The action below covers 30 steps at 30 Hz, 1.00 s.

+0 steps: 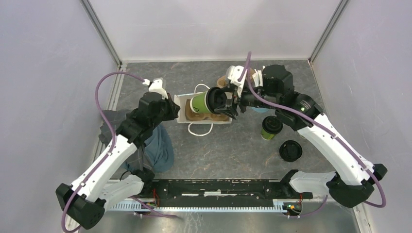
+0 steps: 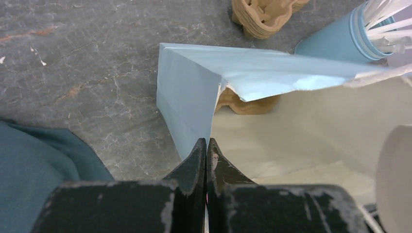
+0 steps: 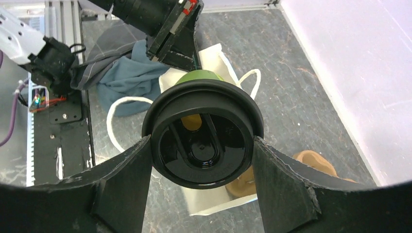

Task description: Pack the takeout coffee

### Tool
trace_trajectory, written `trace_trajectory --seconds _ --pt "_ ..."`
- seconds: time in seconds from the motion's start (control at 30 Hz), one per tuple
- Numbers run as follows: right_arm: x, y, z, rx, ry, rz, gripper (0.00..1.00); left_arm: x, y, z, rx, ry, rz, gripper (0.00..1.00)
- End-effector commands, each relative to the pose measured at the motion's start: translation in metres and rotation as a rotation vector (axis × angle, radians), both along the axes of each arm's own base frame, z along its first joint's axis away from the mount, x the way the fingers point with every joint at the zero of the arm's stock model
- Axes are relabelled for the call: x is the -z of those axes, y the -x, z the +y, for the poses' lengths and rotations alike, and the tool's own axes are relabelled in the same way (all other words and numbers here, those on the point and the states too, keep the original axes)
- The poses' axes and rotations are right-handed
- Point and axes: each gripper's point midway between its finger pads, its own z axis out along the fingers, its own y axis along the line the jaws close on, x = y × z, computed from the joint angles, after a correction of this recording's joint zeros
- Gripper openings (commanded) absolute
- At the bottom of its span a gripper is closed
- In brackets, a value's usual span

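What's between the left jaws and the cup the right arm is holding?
Only the bag's open mouth, with the brown carrier inside; the cup hangs tilted over it. The top view shows it.

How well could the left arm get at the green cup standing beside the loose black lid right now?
Probably not: the left claw is shut on the bag rim, and that green cup stands beyond the bag, beside the right arm.
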Motion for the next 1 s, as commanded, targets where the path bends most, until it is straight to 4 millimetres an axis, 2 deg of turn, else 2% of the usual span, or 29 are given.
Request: trace_trajectory --seconds 0.0,0.2,0.37,0.53,0.8,0.97 --pt "0.0 0.001 0.012 -0.025 0.077 -0.075 0.51 -0.025 -0.006 -0.003 0.048 0.001 -0.168 0.02" --pt "0.016 0.01 0.026 -0.047 0.193 -0.151 0.5 -0.018 -0.003 0.001 0.048 -0.013 -0.159 0.02" --pt "0.038 0.013 0.036 -0.027 0.323 -0.232 0.47 -0.018 0.001 0.003 0.045 -0.016 -0.16 0.02" --pt "0.062 0.005 0.037 0.038 0.462 -0.297 0.48 -0.018 0.003 0.002 0.053 -0.009 -0.154 0.02" --pt "0.083 -0.006 0.024 0.118 0.545 -0.322 0.5 -0.02 0.001 0.001 0.07 -0.024 -0.167 0.02" --pt "0.1 -0.009 0.035 0.076 0.568 -0.344 0.5 -0.015 0.007 0.004 0.077 -0.022 -0.194 0.02"
